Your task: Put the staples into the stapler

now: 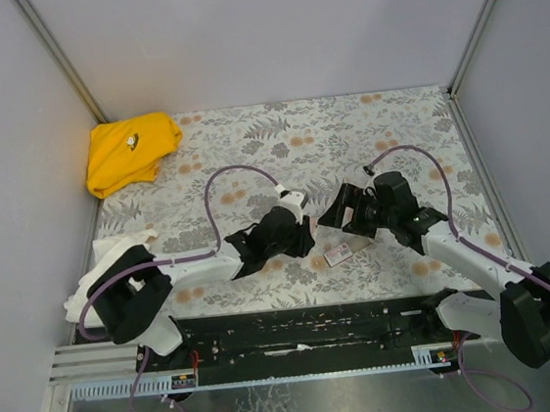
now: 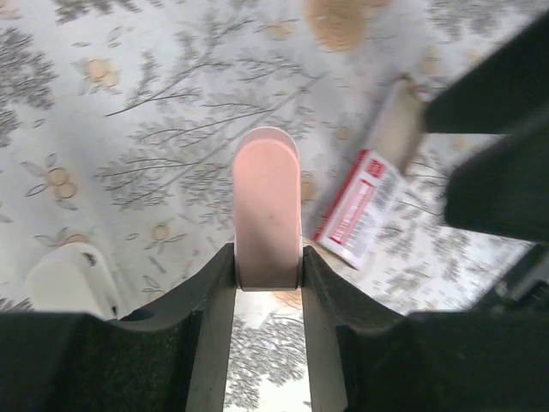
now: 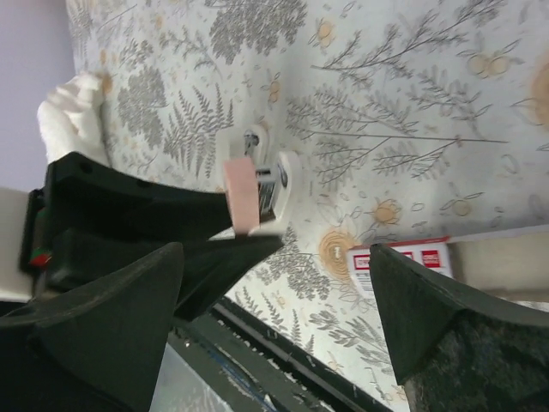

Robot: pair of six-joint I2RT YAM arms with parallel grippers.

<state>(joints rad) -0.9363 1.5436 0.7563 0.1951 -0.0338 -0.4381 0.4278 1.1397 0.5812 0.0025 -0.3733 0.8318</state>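
Note:
My left gripper (image 2: 267, 262) is shut on the stapler (image 2: 267, 206), a small pale pink-and-white piece sticking out past the fingertips above the floral table. In the right wrist view the stapler (image 3: 243, 196) shows its pink side, a white side and a dark metal part between them. My right gripper (image 3: 274, 253) stands wide open just right of it, nothing between its fingers (image 3: 455, 318). The red-and-white staple box (image 1: 337, 255) lies flat on the table below both grippers (image 1: 303, 235) (image 1: 343, 213). No loose strip of staples shows.
A crumpled yellow cloth (image 1: 132, 152) lies at the far left corner of the floral tabletop (image 1: 395, 134). Grey walls close in the back and both sides. A black rail (image 1: 298, 327) runs along the near edge between the arm bases.

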